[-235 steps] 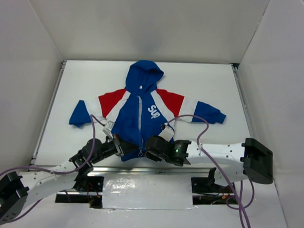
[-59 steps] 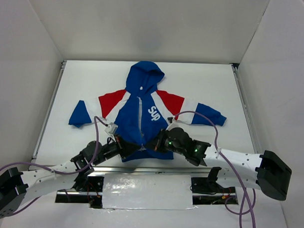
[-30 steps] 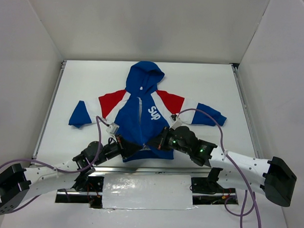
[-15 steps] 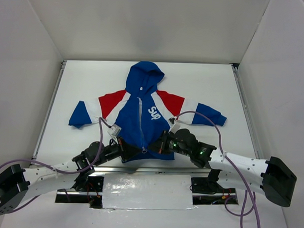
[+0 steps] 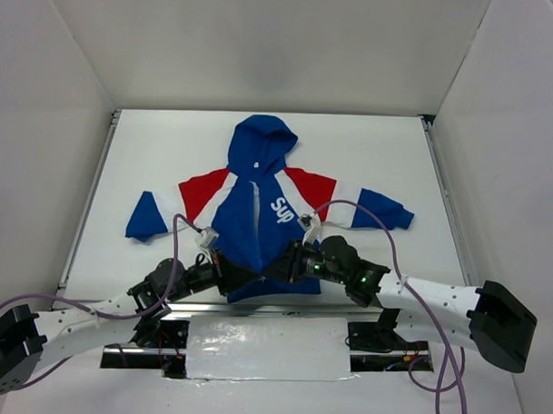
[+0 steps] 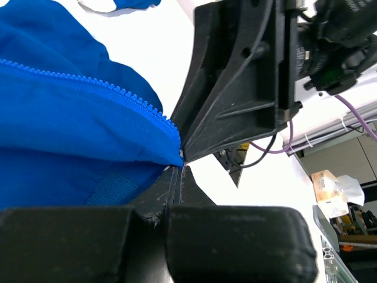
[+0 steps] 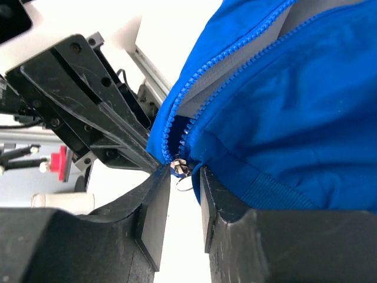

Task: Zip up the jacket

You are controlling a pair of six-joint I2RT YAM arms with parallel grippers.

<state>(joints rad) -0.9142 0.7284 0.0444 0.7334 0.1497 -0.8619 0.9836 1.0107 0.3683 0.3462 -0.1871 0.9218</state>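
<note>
On your left gripper (image 6: 177,170) the jaws pinch the jacket (image 5: 236,226) at its hem (image 6: 115,187); on your right gripper (image 7: 180,177) they sit slightly spread around the zipper pull (image 7: 178,167). The jacket just slid toward the near edge of the table (image 5: 387,156), hem bunching: zipping hasn't started

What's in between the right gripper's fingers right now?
The jacket's metal zipper pull sits between the right gripper's tips. They do not actually pinch it.
</note>
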